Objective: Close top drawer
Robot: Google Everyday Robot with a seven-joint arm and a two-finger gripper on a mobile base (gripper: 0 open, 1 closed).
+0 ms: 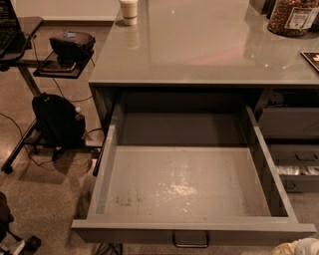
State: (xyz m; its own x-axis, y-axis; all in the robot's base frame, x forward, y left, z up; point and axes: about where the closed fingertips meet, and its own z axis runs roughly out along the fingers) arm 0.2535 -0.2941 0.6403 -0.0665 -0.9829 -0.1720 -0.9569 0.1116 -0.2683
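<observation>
While top drawer (184, 187) stands open, floor bare, end effector (300, 247) lower-right, state unclear

top drawer (184, 184): you see it pulled far out from under the desk, its pale scuffed floor showing.
handle (190, 240): small, centred on the drawer front.
desk (199, 55): grey top with a cup (129, 10) far left and a jar (293, 17) far right.
backpack (57, 119): black, on the floor to your left.
claw: just entering your frame; it is the pale shape (301, 247) at the bottom right.
</observation>
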